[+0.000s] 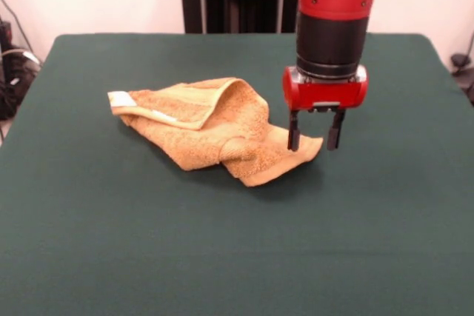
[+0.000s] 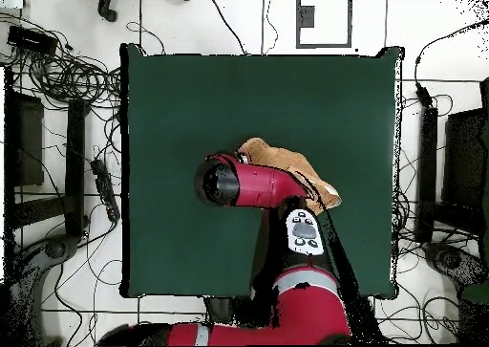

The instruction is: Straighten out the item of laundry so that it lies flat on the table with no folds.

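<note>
Front view: the gripper [image 1: 315, 139] is seen open over a corner of the crumpled towel [image 1: 211, 127] mid-table [image 1: 89, 242]; the towel's white label [image 1: 123, 98] bears no readable writing.

text: none legible — towel label [image 1: 123, 99] blank | arm: no readable markings
</note>
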Robot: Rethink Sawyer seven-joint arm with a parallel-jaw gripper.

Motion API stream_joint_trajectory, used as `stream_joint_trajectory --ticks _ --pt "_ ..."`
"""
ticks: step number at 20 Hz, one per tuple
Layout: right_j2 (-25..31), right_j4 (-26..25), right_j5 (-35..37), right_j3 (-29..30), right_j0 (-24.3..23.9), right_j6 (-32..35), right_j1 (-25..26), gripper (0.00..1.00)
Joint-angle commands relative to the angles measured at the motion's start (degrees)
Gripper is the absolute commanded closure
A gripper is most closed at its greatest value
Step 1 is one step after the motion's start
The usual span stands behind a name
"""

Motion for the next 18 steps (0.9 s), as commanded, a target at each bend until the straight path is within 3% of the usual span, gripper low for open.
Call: stream_joint_trajectory --ticks 1,14,15,18 --pt "1.0 0.8 -0.6 1.7 2.3 11.2 5.3 0.00" --pt "-0.2 0.7 -0.4 -0.8 3.5 10.3 6.9 0.00" --pt "-0.3 0.7 -0.2 -1.0 3.6 10.2 6.8 1.00" --pt "-0.2 0.4 -0.4 -1.1 3.4 9.6 7.1 1.00"
